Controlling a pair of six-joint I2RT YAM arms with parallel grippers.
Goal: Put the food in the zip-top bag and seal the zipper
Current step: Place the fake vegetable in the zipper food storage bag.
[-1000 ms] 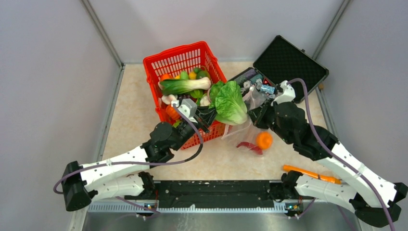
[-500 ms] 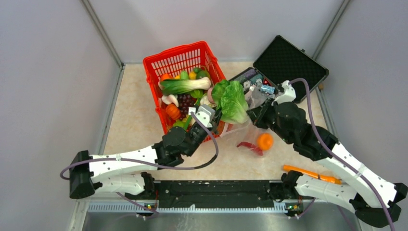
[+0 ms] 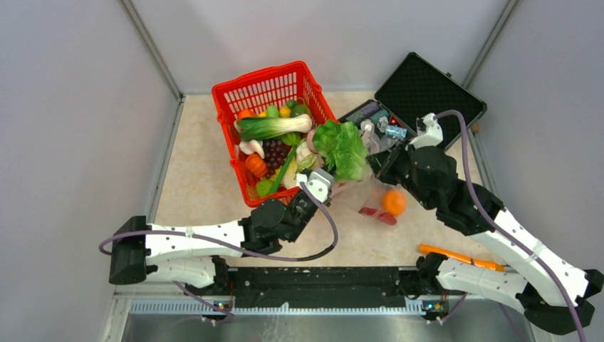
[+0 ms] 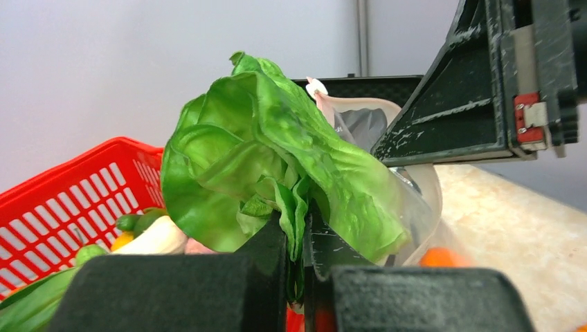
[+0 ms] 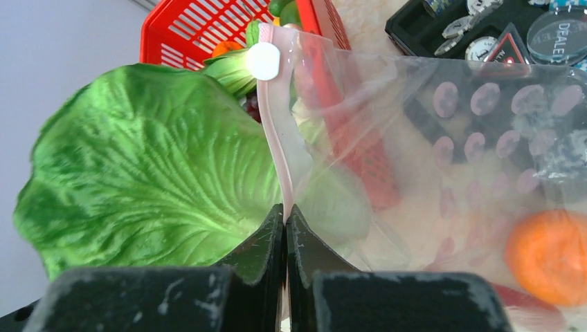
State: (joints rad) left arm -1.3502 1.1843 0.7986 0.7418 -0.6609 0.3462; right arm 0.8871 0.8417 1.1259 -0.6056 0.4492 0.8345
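Observation:
My left gripper (image 3: 333, 175) (image 4: 296, 228) is shut on the base of the green leafy lettuce (image 3: 343, 148) (image 4: 270, 159) and holds it upright against the mouth of the zip-top bag (image 3: 367, 194) (image 4: 422, 194). My right gripper (image 3: 385, 161) (image 5: 285, 214) is shut on the bag's pink zipper strip (image 5: 280, 149), holding the mouth edge up. The lettuce (image 5: 152, 173) sits just left of that strip, partly behind the clear plastic. Inside the bag lie an orange round (image 3: 392, 202) (image 5: 547, 257) and a red chili (image 3: 373, 212).
The red basket (image 3: 229, 93) with more toy food stands at the left behind the lettuce. The open black case (image 3: 434, 91) of trinkets is at the back right. An orange stick-like item (image 3: 459, 258) lies near the right arm's base. Grey walls enclose the table.
My left arm has shifted the lettuce slightly rightwards at the bag's mouth. The right gripper with the bag has risen slightly.

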